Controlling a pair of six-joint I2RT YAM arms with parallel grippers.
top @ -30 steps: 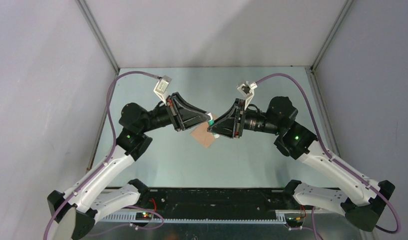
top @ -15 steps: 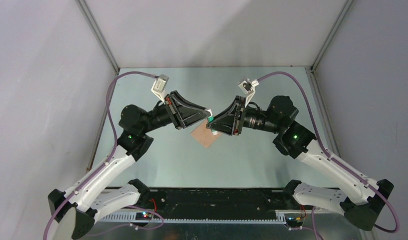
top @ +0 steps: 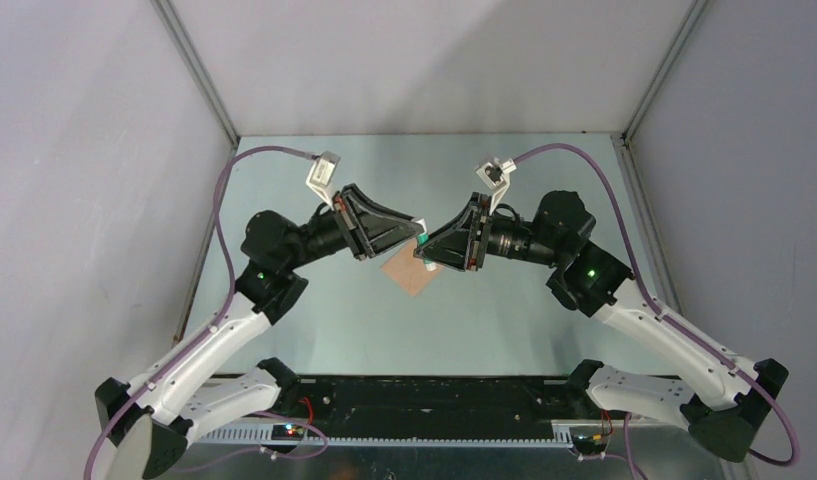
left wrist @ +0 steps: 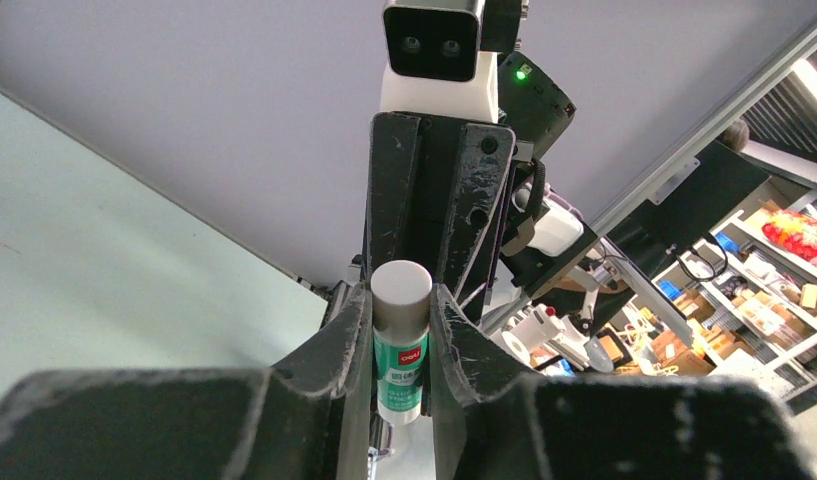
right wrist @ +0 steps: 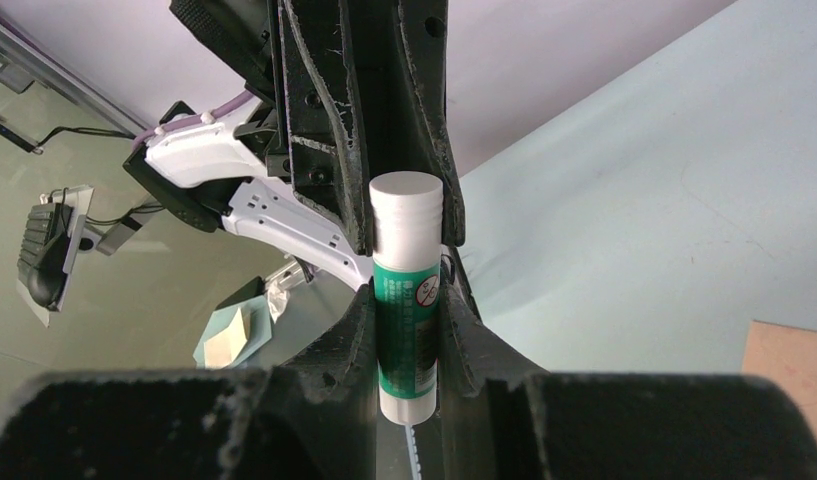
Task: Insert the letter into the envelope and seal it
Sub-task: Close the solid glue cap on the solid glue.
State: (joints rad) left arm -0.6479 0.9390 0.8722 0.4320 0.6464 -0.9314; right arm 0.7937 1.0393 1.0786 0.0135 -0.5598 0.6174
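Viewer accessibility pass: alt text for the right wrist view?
A green-labelled glue stick with a white cap is clamped between the right gripper's fingers, cap towards the left gripper facing it. The corner of a tan sheet shows on the table, lower right.

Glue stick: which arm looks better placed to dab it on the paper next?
Probably right: the right claw grips the glue stick by its green body; the tan paper shows close by.

Left fingers (left wrist: 349,345) clamping glue stick (left wrist: 400,350), right fingers (right wrist: 356,340) likewise, tips meeting
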